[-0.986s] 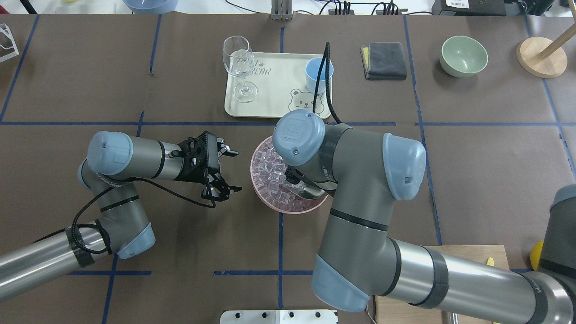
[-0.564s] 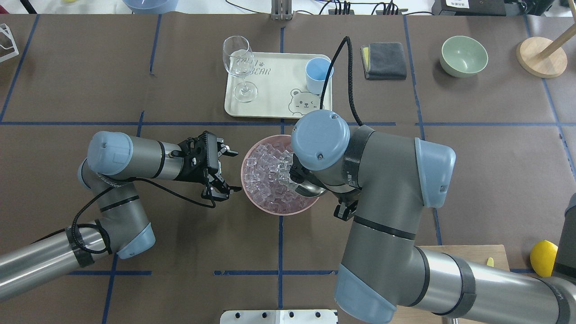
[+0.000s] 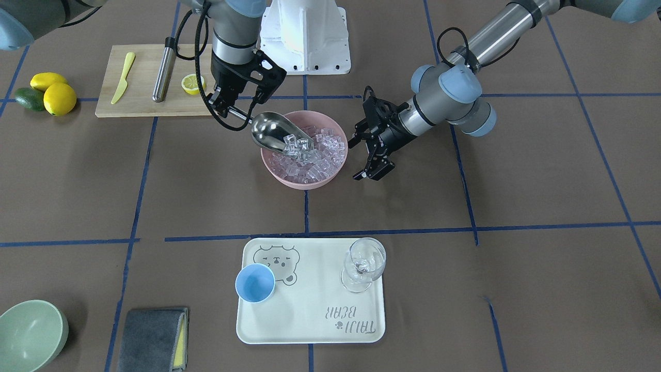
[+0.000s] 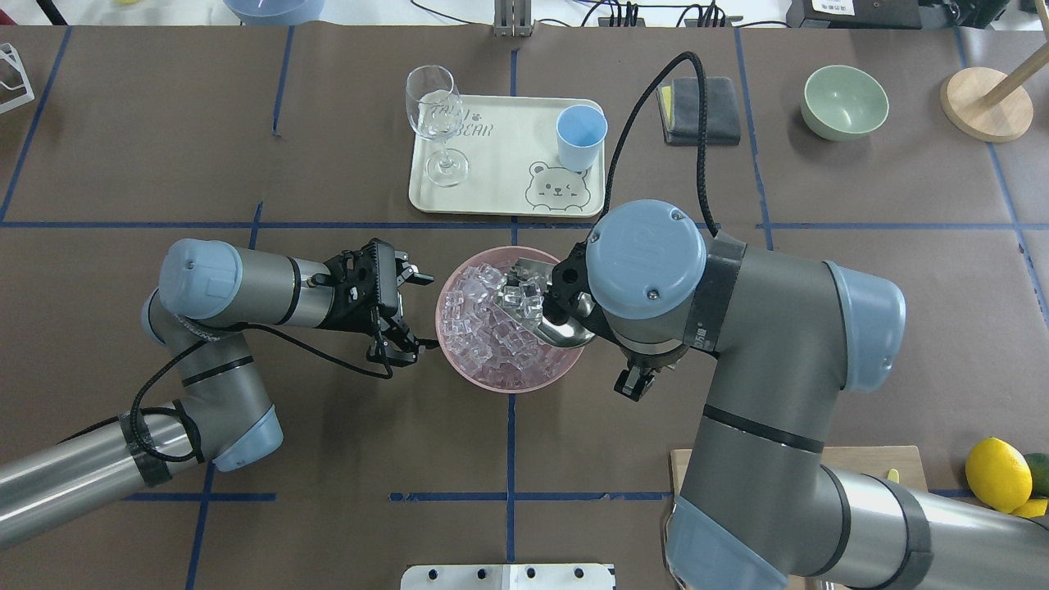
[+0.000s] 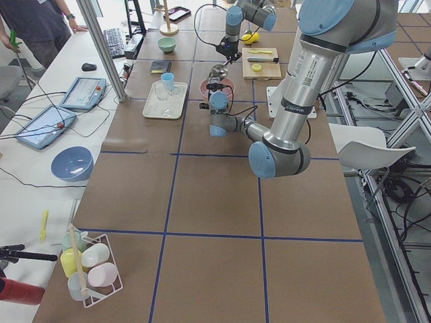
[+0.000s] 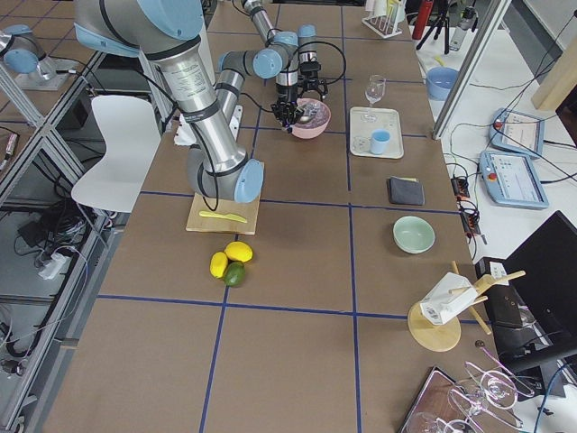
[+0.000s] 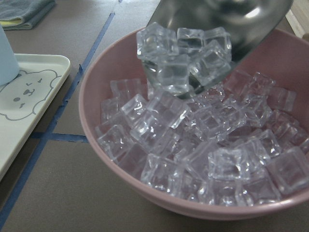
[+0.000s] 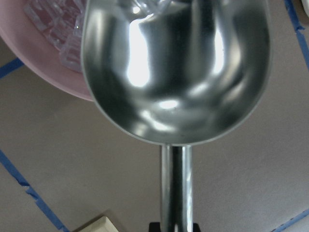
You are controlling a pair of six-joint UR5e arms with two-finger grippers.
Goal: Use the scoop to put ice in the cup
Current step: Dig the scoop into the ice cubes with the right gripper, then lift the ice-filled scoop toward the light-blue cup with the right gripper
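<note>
Pinched by its handle in the right tool (image 3: 233, 109), the scoop (image 3: 272, 128) at upper centre is mouth-up over the pink bowl (image 3: 289, 181), holding ice (image 3: 297, 147) that has yet to reach the cup (image 3: 255, 282) at lower centre; the left tool (image 3: 366, 157) hangs spread.

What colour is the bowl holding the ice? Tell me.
Pink. The bowl shows best in the left wrist-mounted view.

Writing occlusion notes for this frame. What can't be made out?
- Overhead: the right gripper and its hold on the scoop handle, hidden under the right arm's wrist.
- Right wrist view: scoop mouth cut off by the top edge; most of its ice is out of frame.
- Left wrist view: cup cut by the left edge, inside unseen.
- Side views: scoop and ice too small.
</note>
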